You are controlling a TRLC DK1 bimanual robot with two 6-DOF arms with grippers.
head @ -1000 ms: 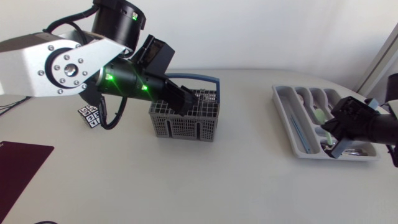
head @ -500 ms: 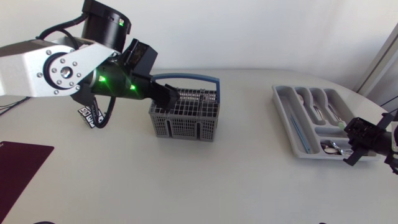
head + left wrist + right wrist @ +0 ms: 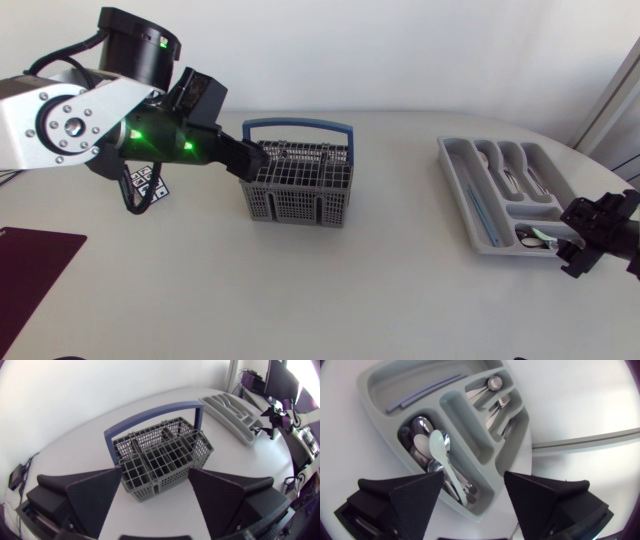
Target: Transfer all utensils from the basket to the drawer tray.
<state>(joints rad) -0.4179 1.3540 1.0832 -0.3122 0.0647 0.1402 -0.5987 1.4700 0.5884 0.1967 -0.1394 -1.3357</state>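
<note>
Jaws of both grippers stood released, empty. The left gripper (image 3: 156, 479) gaped just before the basket (image 3: 129, 480), while the right gripper (image 3: 474, 479) hung over the drawer tray (image 3: 465, 422), where spoons (image 3: 427, 435) and forks (image 3: 502, 400) lay.

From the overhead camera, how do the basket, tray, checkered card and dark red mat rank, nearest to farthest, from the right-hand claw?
1. drawer tray, just beside the right gripper.
2. basket, mid-table.
3. checkered card, left of the basket.
4. dark red mat, far left edge.
</note>
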